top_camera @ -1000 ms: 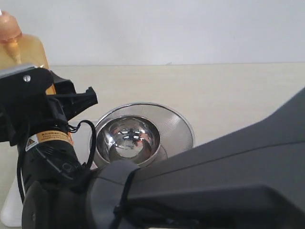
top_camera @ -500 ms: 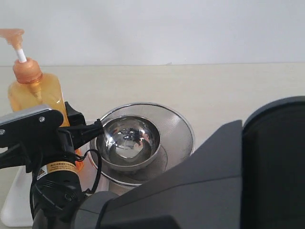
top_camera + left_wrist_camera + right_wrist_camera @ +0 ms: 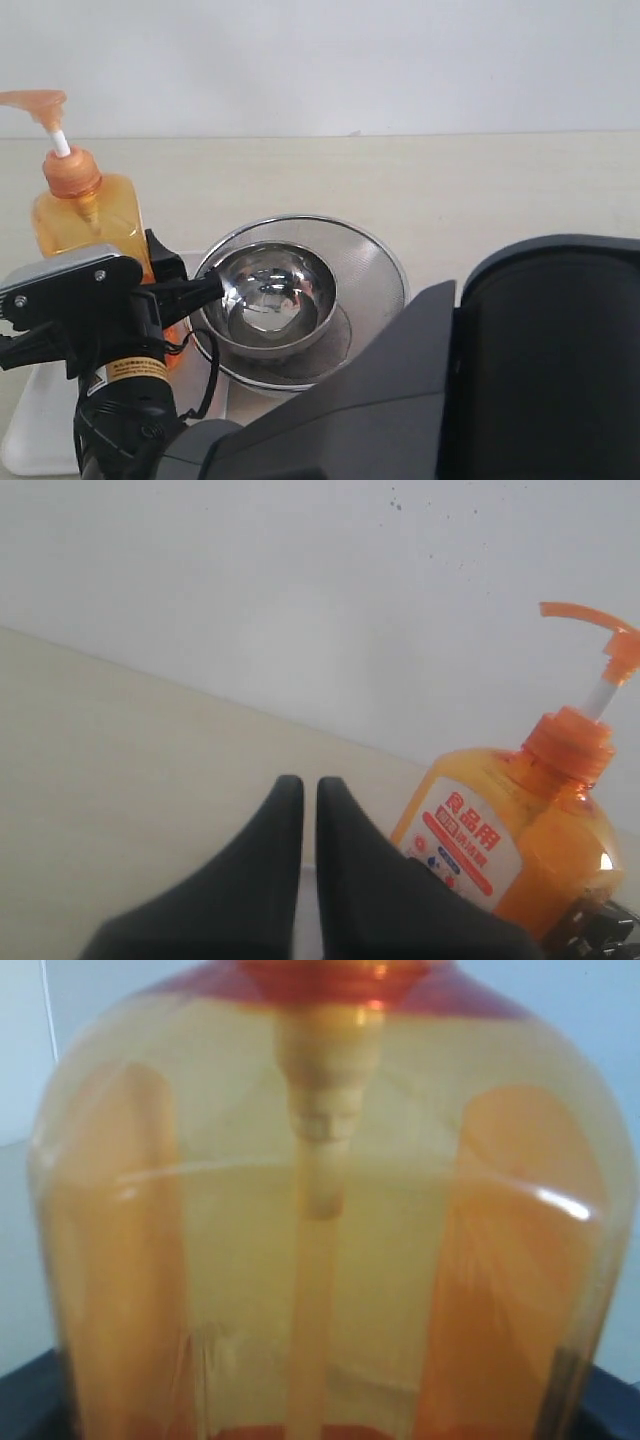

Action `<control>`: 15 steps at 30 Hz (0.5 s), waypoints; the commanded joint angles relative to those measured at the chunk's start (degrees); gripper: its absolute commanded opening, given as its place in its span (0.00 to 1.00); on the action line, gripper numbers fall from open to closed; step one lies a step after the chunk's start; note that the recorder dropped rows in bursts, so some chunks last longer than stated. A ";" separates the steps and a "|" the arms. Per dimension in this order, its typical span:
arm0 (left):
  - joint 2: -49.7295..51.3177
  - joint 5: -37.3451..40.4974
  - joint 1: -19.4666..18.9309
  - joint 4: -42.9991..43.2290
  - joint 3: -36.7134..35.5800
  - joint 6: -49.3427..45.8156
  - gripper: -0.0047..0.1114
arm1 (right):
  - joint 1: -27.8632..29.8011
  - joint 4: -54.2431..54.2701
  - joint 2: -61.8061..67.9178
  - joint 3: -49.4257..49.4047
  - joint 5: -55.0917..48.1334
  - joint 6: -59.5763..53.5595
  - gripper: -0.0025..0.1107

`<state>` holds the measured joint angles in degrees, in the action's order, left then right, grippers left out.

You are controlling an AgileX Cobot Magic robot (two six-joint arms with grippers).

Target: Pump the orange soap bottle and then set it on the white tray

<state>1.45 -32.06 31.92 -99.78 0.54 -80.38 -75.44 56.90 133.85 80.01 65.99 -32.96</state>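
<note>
Exterior view: the orange soap bottle (image 3: 85,215) stands upright at the far left of the counter (image 3: 480,190), its pump head (image 3: 35,100) raised on the white stem. My arm reaches in from the right of the view and its black wrist covers the lower body of the bottle. The white tray (image 3: 35,425) lies just below, at the near-left corner. The bottle's base is hidden, so I cannot tell whether it rests on the tray. A steel strainer (image 3: 375,270) with a steel bowl (image 3: 270,290) in it sits just beside the bottle. Left wrist view: my left jaws are closed together on nothing, with the bottle off to one side, apart from them, its white-and-red label (image 3: 465,840) facing the camera. Right wrist view: the bottle fills the frame, dip tube (image 3: 315,1290) visible through the plastic. My right jaws show as dark edges against both of its sides, clamped on it.
</note>
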 commanded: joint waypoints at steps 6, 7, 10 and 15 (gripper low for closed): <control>-0.01 2.29 -0.03 -0.17 -0.24 -0.37 0.08 | 1.11 -2.90 2.74 7.84 3.97 -5.54 0.02; -0.01 2.29 -0.03 -0.17 -0.24 -0.37 0.08 | 1.22 -2.70 3.00 8.57 3.97 -6.50 0.02; -0.01 2.29 -0.03 -0.17 -0.24 -0.37 0.08 | 1.93 -2.03 3.59 9.24 3.97 -6.65 0.02; -0.01 2.29 -0.03 -0.17 -0.24 -0.37 0.08 | 2.35 -1.79 3.69 9.24 3.31 -6.55 0.02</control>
<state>1.45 -30.05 31.92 -99.78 0.54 -80.38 -73.44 57.06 138.39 88.44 65.88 -38.95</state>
